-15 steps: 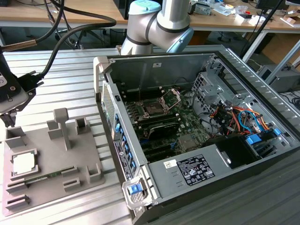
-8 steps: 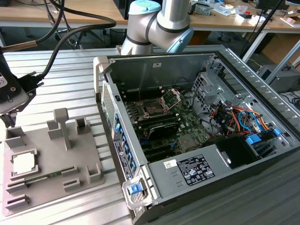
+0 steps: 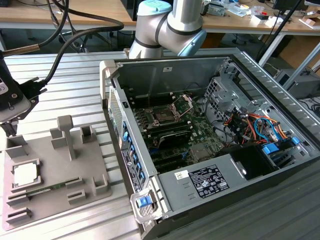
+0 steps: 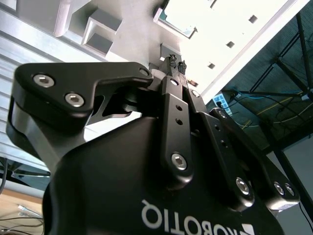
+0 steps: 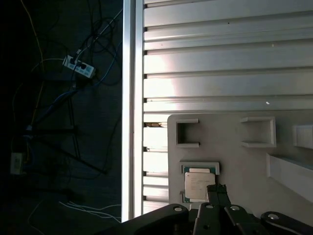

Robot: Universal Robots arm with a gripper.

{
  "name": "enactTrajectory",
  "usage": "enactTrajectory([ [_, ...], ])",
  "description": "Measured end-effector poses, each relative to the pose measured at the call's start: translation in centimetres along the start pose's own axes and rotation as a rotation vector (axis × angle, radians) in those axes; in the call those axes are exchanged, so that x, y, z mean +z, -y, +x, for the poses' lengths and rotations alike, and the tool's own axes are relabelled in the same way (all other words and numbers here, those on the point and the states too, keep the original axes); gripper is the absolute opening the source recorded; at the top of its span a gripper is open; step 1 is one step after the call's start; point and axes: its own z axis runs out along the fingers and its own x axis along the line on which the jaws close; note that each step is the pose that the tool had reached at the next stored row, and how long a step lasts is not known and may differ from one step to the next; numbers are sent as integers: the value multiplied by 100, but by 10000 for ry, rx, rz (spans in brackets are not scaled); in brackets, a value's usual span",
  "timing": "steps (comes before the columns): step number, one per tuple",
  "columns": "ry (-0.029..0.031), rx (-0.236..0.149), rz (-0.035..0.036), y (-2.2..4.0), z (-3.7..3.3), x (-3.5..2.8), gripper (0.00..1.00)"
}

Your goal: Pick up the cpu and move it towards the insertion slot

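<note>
At the exterior view's left the small square silvery cpu (image 3: 25,175) lies in a grey plastic tray (image 3: 55,170) on the ribbed metal desk (image 3: 75,70), well apart from the dark metal-framed insertion slot (image 3: 164,116) inside the open computer case (image 3: 165,75), while the first wrist view adds the black gripper (image 5: 217,188), closed and empty, near the cpu.

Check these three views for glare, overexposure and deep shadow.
Exterior view: even light, with the cpu and the insertion slot both legible. First wrist view: glare on the slatted table, while the floor beside it is nearly black. Second wrist view: the surface behind the dark gripper is blown out white.
</note>
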Motion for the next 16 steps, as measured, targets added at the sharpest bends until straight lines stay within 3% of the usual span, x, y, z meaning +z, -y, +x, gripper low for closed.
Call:
enactTrajectory([
  [16,1,0,0,1,0,29,11],
])
